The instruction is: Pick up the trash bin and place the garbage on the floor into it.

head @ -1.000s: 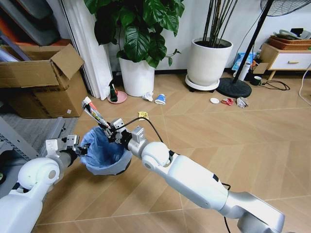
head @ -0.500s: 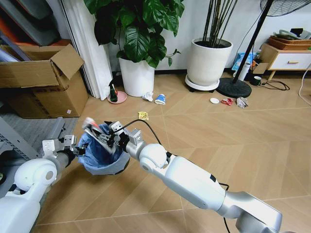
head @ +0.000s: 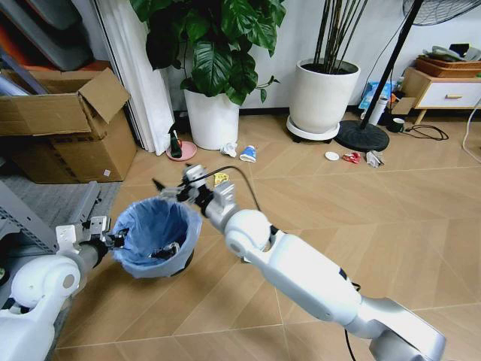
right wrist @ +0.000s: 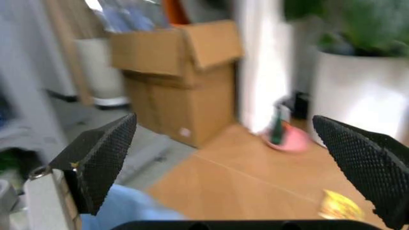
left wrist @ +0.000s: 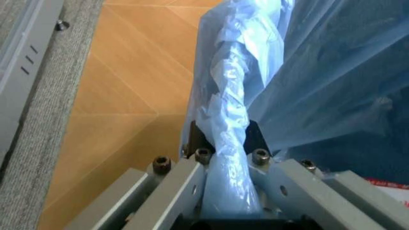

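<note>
Left gripper [left wrist: 227, 191], jaws clamped on trash bin [head: 154, 235] rim; right gripper [head: 180, 188] above it, jaws apart, empty. Garbage [head: 220, 179] lies beyond.

Lived-in home interior, likely a living room: herringbone wood floor [head: 391, 218]; leafy houseplant in white pot [head: 213, 116] at 12 o'clock; second white planter [head: 323, 94] at 1 o'clock; fan stand base [head: 361, 135] beside it; low wooden side cabinet [head: 443, 92] at 2 o'clock; open cardboard box [head: 68, 124] at 10 o'clock; grey rug [head: 52, 203] at 9 o'clock.
</note>
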Robot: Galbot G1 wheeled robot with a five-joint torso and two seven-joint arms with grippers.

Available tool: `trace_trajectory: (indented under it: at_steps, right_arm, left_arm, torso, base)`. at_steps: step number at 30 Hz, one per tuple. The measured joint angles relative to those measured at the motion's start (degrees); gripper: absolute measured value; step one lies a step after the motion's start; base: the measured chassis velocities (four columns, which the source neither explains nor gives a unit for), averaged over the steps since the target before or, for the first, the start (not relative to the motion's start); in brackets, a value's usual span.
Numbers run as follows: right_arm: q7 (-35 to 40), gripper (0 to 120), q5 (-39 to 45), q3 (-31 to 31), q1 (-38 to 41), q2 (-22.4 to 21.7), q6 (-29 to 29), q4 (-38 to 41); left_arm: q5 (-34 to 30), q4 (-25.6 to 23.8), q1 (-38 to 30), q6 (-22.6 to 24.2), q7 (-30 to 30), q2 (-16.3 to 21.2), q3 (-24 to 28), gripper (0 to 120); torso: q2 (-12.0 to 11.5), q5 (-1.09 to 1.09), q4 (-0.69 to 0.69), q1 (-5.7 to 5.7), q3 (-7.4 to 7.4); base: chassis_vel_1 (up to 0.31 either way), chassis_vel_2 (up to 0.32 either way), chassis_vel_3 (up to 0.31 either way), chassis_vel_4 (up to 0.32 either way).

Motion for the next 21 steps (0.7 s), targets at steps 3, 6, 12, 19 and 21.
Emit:
trace_trajectory:
  at_steps: [3, 6, 12, 19, 21]
  right_arm:
    - [-0.17, 100, -2.01, 4.91, -3.57, -1.74, -0.51, -1.88]
    - [-1.36, 100, -3.72, 8.49, -6.92, -2.81, -0.43, -4.98]
    - [-4.35, 100, -5.10, 13.38, -13.65, -2.32, -0.03, -13.00]
    - [-6.92, 100, -8.85, 15.56, -18.23, -0.32, 1.94, -20.16]
    - [-7.60, 100, -10.84, 16.60, -18.84, 0.74, 3.58, -23.42]
  left_arm:
    - [0.00, -0.49, 0.46, 0.00, 0.01, -0.03, -0.75, 0]
    - [-0.07, -0.92, 0.50, -0.01, 0.01, 0.13, -1.00, 0]
    - [-0.11, -1.42, 0.23, -0.01, -0.11, 0.23, -0.77, 0]
    - [-0.11, -1.73, 0.17, 0.00, -0.13, 0.05, -0.60, 0]
    - [-0.05, -1.93, 0.19, -0.01, -0.12, 0.00, -0.52, 0]
  torso:
    - [0.00, 0.00, -0.01, 0.00, 0.00]
    - [0.00, 0.01, -0.03, 0.00, 0.00]
    - [0.00, 0.01, -0.02, 0.00, 0.00]
    - [0.00, 0.00, 0.00, 0.00, 0.00]
    - [0.00, 0.00, 0.00, 0.00, 0.00]
  base:
    - [0.000, 0.000, 0.000, 0.000]
    - [0.000, 0.000, 0.000, 0.000]
    - [0.000, 0.000, 0.000, 0.000]
    - [0.000, 0.000, 0.000, 0.000]
    - [0.000, 0.000, 0.000, 0.000]
